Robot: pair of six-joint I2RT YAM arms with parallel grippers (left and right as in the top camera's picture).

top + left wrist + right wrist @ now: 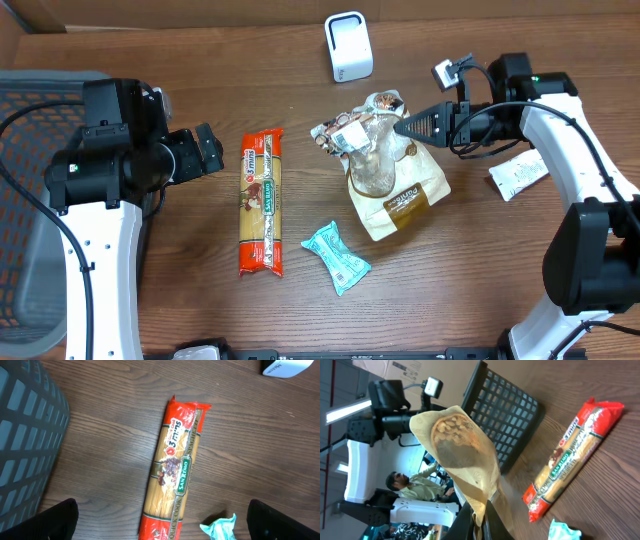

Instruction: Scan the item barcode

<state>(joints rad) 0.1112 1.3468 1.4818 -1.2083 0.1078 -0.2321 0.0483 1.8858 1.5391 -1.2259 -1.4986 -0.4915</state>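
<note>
Over the table (pixel 470 290), right hand (pixel 400 127) pinches a tan, clear-windowed nut pouch (pixel 398 190); left hand (pixel 212 150) gapes.

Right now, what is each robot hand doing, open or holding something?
Left fingers: open, holding nothing.
Right fingers: shut on the paper bag of nuts.

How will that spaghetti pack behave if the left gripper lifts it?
The spaghetti pack is long and straight, so it is probably stiff, though the strands inside may snap under a hard squeeze. Its glossy film looks slippery. Gripped near one end, it would likely tilt.
</note>
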